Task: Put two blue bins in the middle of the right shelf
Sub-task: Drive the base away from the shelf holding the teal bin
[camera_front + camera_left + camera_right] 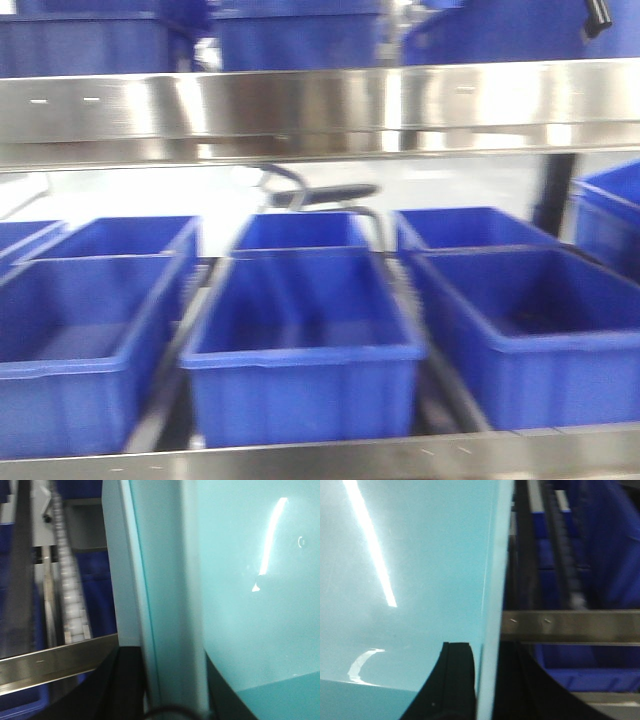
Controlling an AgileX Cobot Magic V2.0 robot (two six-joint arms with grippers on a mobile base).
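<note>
Steel shelf (300,110), roller lanes (70,595): bins (300,340) presumably gravity-fed frontward, beyond our left gripper (170,692) and right gripper (487,682); both flank a teal panel (240,605); we cannot tell their opening or hold.

The front-facing camera looks level into the shelving from close range, framed between the upper steel beam (320,105) and the lower steel edge (320,455), with the blue bins (300,340) filling the lower frame. The left wrist camera sits very near a teal panel (240,605) covering the centre and right of its frame, leaving a roller rail (70,595) and steel crossbar (50,662) at the left; the right wrist camera mirrors this, panel at left, shelf steel and bins at right. All three views share the steel shelving and blue bins.
</note>
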